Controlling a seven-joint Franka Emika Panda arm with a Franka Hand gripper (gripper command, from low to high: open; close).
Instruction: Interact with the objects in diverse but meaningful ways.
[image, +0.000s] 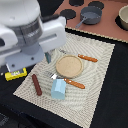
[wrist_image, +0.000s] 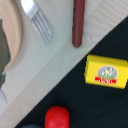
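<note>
Visibly, one brown sausage (wrist_image: 78, 22), one yellow packet (wrist_image: 106, 70), one red tomato (wrist_image: 57, 118); gripper state unclear.

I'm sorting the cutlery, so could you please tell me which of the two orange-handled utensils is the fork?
The fork lies between the plate and the blue cup; its tines show. The other, beyond the plate, is a knife.

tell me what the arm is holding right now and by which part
Cannot be told. The space between the fingers shows in neither view. The sausage, yellow packet and tomato all lie loose below the wrist camera.
</note>
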